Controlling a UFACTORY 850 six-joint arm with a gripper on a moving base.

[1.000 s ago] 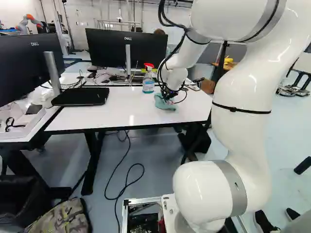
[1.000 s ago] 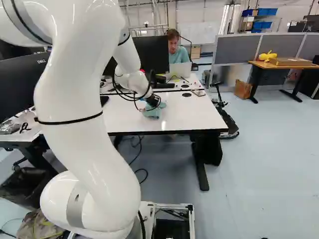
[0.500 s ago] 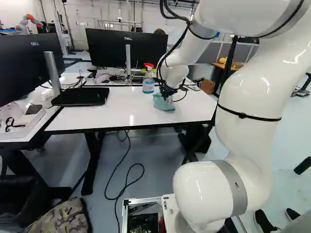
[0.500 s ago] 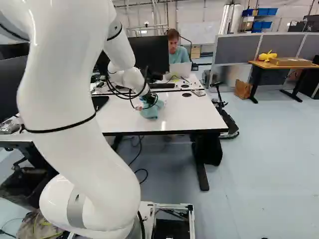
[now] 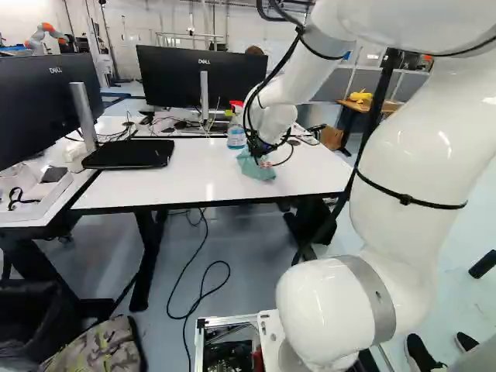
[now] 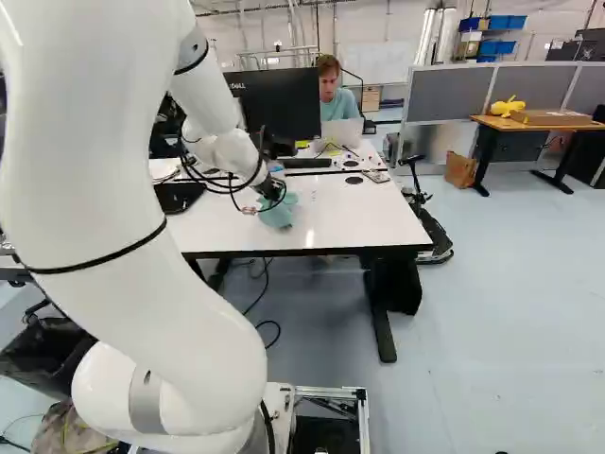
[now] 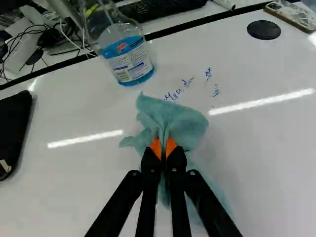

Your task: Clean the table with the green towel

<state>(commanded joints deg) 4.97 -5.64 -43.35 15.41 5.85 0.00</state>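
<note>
Wrist view: black metal gripper point(image 7: 163, 147), 2 orange-padded fingers, pinches green cloth towel point(image 7: 173, 121), bunched on white rectangular tabletop point(image 7: 74, 182). Wiping unfinished, I'd judge: blue handwriting point(image 7: 173, 94) (a few marks) left beyond towel, near clear plastic spray bottle point(image 7: 129, 61). Amount already wiped: can't tell.

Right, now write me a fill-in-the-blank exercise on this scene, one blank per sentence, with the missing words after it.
The gripper pinches the ____ between its orange pads. The handwriting on the table is in ____ ink. The spray bottle is not tipped over but stands ____. The round disc in the tabletop is coloured ____.

Missing words: towel; blue; upright; black.
</note>
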